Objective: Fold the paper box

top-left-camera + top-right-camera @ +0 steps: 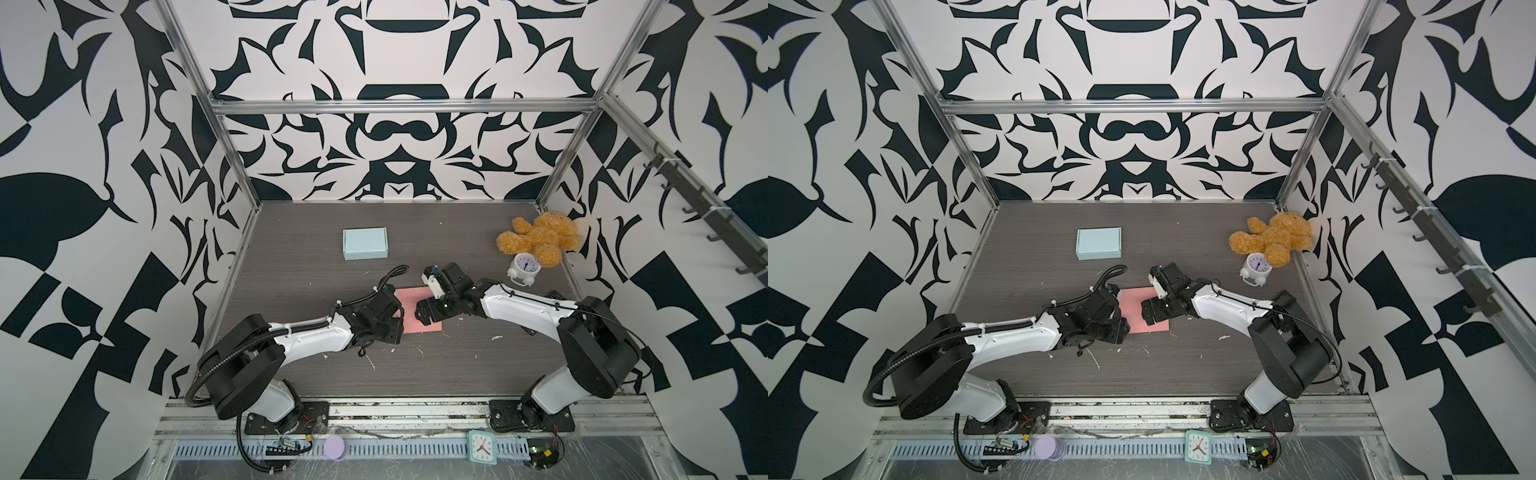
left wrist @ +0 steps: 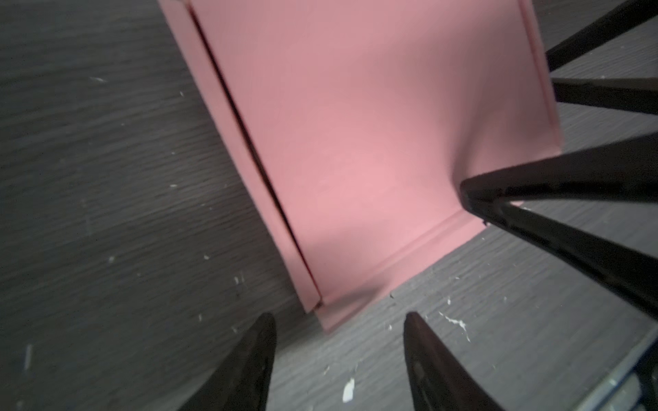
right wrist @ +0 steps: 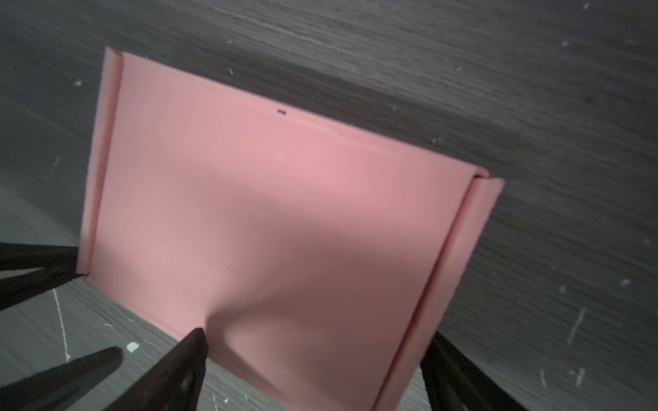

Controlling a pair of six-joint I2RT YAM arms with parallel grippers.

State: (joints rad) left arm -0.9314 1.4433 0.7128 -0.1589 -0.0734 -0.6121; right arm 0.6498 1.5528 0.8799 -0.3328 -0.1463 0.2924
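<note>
The pink paper box [image 1: 409, 294] lies flat robot-side of the blue box [image 1: 365, 244] (well apart), and with the wide-open right gripper [image 3: 317, 336] denting its top while the left gripper [image 2: 339, 316] hovers open and empty, harder pressing could crease it.

Two boxes [image 1: 365, 244] [image 1: 409, 301], two clocks [image 1: 525, 266] [image 1: 482, 446], one teddy bear [image 1: 540, 239].

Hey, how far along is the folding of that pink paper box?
Nearly done. The pink box lies closed on the table, lid down. In hand: the right gripper, jaws wide, presses one fingertip into its top; the left gripper hovers open beside a corner, touching nothing. Remaining: probably just letting go and pulling back.
</note>
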